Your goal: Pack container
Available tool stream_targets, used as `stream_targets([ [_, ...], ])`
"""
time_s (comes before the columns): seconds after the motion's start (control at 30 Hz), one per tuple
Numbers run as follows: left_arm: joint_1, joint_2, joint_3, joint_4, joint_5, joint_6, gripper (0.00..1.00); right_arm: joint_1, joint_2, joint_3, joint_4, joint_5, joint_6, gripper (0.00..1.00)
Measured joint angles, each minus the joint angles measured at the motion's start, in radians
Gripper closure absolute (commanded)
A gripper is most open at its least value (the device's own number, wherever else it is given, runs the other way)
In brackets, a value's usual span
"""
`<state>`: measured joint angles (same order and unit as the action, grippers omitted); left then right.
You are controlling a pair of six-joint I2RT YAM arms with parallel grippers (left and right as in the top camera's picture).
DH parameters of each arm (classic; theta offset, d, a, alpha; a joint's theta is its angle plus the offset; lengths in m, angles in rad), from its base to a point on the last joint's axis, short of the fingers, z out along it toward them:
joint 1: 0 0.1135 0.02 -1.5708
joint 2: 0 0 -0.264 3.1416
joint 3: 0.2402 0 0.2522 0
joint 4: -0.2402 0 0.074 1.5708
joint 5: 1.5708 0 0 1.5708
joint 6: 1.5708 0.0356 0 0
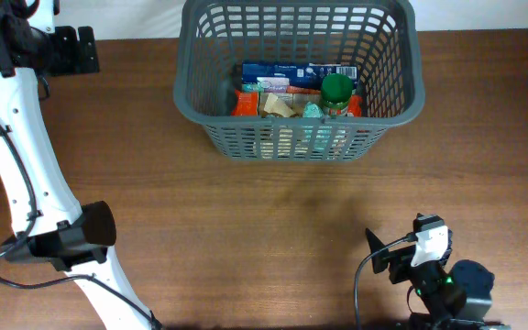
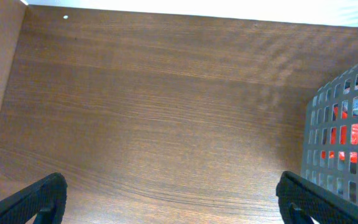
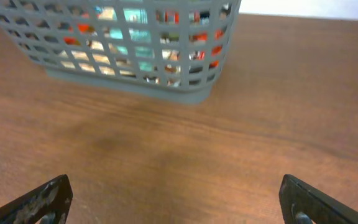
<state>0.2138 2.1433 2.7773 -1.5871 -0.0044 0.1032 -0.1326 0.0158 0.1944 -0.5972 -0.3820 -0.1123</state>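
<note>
Sitting at the far edge of the table [image 1: 246,238], the container [image 1: 246,137] holds groceries [image 1: 291,92]; left gripper [image 2: 176,202] toward the far edge and right gripper [image 3: 176,202] toward the near edge gape empty, apparently done packing.

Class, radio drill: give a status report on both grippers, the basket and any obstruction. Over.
Left gripper open, empty. Right gripper open, empty. Large dark grey lattice plastic basket holds packets and green-capped bottle. Nothing in the way.

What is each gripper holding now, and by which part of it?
Nothing is held. The left gripper and the right gripper both stand open, with only the table showing in the gap. The groceries lie in the container.
</note>
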Motion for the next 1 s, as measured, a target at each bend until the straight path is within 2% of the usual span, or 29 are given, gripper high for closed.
stream_targets([
  [0.8,-0.003,0.0,-0.001,0.0,0.0,0.0,0.01,0.001,0.0,-0.028,0.005,0.008,0.0,0.01],
  [1.0,-0.063,-0.055,-0.124,0.001,-0.002,0.0,0.01,0.001,0.0,-0.028,0.006,0.008,-0.001,0.01],
])
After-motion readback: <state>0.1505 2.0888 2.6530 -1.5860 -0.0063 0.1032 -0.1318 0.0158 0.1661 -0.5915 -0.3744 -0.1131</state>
